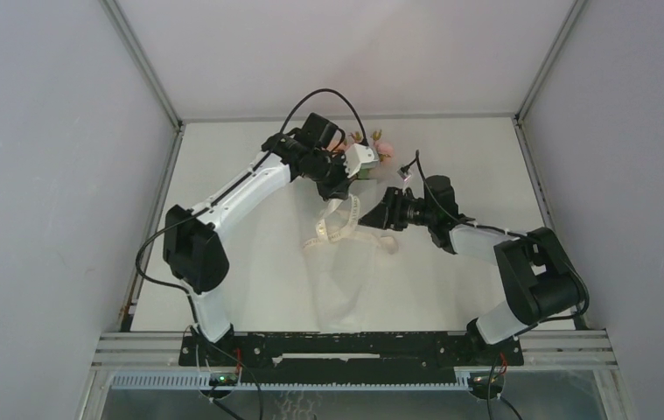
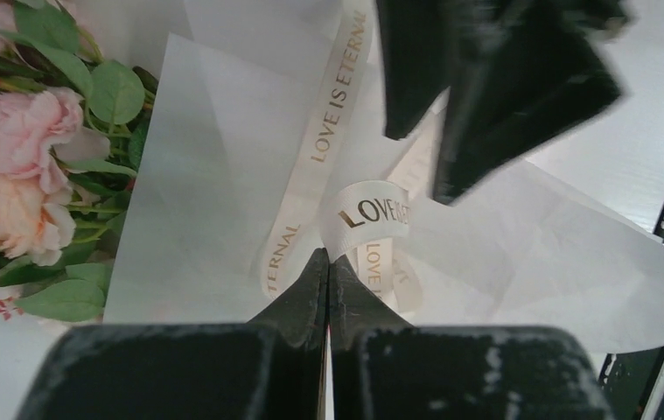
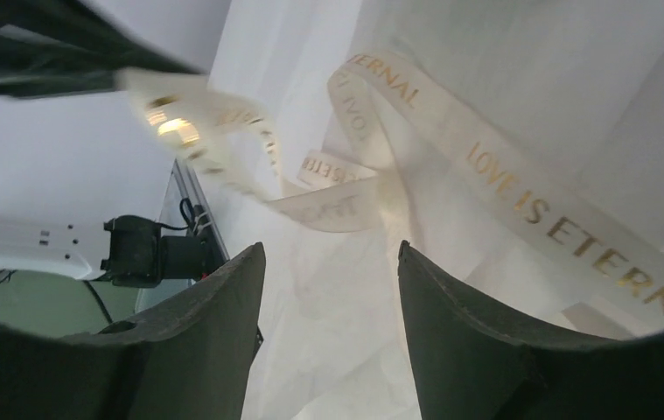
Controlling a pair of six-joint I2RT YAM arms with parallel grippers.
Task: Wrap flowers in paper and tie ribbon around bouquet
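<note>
Paper (image 1: 350, 289) nears table's (image 1: 249, 289) front edge — ribbon (image 1: 337, 229) midway.

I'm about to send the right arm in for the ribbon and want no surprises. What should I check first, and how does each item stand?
1. Left end effector shut: ok.
2. Left end effector holding the ribbon: cannot tell; its tips meet right at a loop.
3. Right end effector open and empty: ok.
4. Paper wrapped round the flowers: not ok, lies loose.
5. Ribbon tied snug: not ok, loose loops.
</note>
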